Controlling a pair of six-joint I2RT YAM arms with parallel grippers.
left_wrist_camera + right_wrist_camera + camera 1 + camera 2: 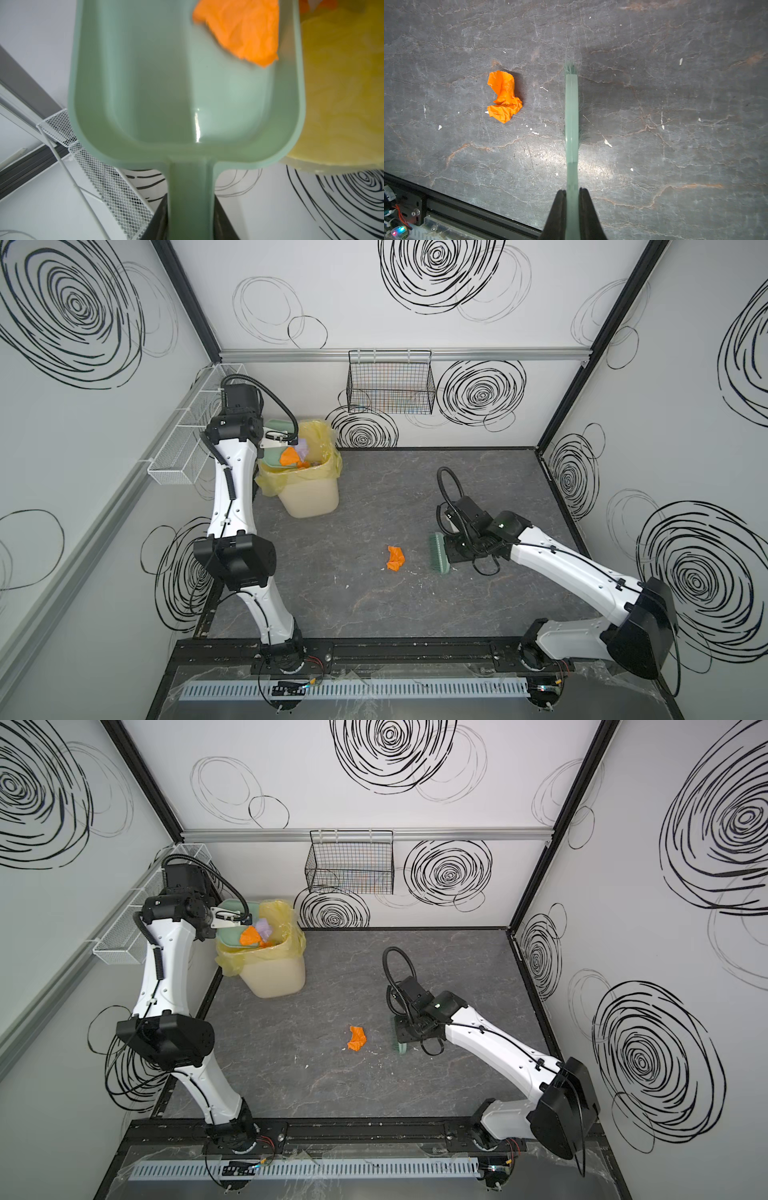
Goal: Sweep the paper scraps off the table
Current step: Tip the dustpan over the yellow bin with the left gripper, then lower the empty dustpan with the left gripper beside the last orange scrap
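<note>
One crumpled orange paper scrap (pixel 395 558) (pixel 356 1038) (pixel 504 96) lies mid-table (pixel 374 497). To its right stands a mint-green brush (pixel 439 552) (pixel 571 114), bristles down on the table, with my right gripper (pixel 572 191) shut on its handle. At the back left, my left gripper (pixel 190 199) is shut on the handle of a mint-green dustpan (pixel 166 83) (pixel 230 936), held tilted over the bin. An orange scrap (pixel 239 29) (pixel 289 457) sits at the dustpan's lip. A lavender scrap (pixel 264 928) lies in the bin.
The pale yellow bin (pixel 309 493) (pixel 342 83) with a yellow bag stands at the back left. A white mesh shelf (pixel 187 435) hangs on the left wall and a black wire basket (pixel 390 385) on the back wall. A black frame (pixel 456 207) edges the front.
</note>
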